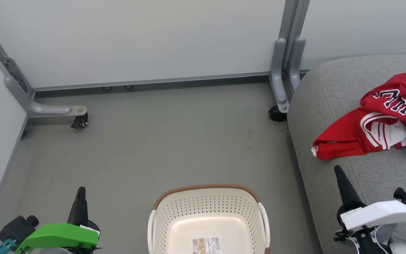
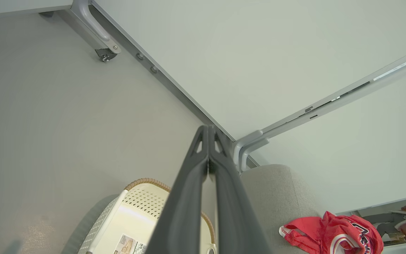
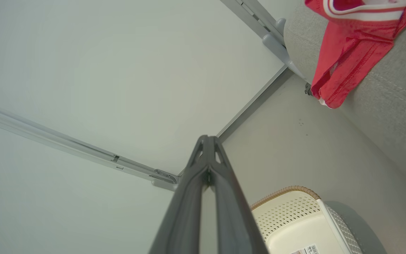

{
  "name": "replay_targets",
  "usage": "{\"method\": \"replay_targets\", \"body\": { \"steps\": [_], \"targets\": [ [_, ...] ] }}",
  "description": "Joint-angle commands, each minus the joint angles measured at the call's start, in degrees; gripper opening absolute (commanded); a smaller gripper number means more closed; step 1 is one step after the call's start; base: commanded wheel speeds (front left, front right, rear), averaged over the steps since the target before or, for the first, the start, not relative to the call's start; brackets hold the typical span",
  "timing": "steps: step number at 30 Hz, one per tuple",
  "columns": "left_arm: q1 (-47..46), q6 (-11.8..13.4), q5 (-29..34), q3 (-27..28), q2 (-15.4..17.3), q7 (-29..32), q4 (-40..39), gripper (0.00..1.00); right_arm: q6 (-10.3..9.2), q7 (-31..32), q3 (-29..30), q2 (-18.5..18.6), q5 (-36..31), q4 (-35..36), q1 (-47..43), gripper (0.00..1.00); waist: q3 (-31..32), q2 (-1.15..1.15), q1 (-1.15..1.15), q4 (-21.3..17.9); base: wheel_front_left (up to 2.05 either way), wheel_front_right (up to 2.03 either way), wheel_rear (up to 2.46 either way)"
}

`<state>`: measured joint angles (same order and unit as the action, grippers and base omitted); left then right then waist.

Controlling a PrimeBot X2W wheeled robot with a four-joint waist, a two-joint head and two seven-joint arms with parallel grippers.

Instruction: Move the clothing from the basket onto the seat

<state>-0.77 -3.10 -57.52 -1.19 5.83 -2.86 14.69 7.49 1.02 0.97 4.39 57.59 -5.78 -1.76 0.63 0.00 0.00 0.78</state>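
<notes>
The red clothing (image 1: 379, 120) with white stripes and navy-and-white lettering lies crumpled on the grey seat (image 1: 330, 91) at the right; it also shows in the left wrist view (image 2: 333, 234) and the right wrist view (image 3: 351, 46). The cream basket (image 1: 208, 204) with a brown rim stands on the floor at the bottom centre, holding just a paper label (image 1: 206, 246). My left gripper (image 1: 80, 192) is shut at the lower left, well left of the basket. My right gripper (image 1: 338, 171) is shut over the seat's front part, below the clothing. Both hold nothing.
Pale partition walls close off the back and left. A grey frame leg with a castor (image 1: 79, 121) stands at the left, another castor (image 1: 277, 113) by the seat's back corner. Grey floor (image 1: 153, 148) lies between walls and basket.
</notes>
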Motion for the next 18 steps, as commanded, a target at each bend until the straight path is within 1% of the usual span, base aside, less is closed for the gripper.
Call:
{"method": "replay_targets", "body": {
  "steps": [1,18],
  "targets": [
    [-2.0,-0.5,-1.8,0.7,-0.2,0.4,-0.8,0.0,0.01,0.3,0.2,0.4,1.9,0.1,1.7,0.0,0.0,0.0,0.0,0.0,0.0,0.0,0.0],
    [-3.2,-1.7,-11.8,2.9,-1.0,3.2,-0.8,0.0,0.01,1.1,1.0,0.5,12.5,-2.3,3.7,0.0,-0.2,0.0,0.0,-0.2,0.0,0.0,0.0]
  ]
}}
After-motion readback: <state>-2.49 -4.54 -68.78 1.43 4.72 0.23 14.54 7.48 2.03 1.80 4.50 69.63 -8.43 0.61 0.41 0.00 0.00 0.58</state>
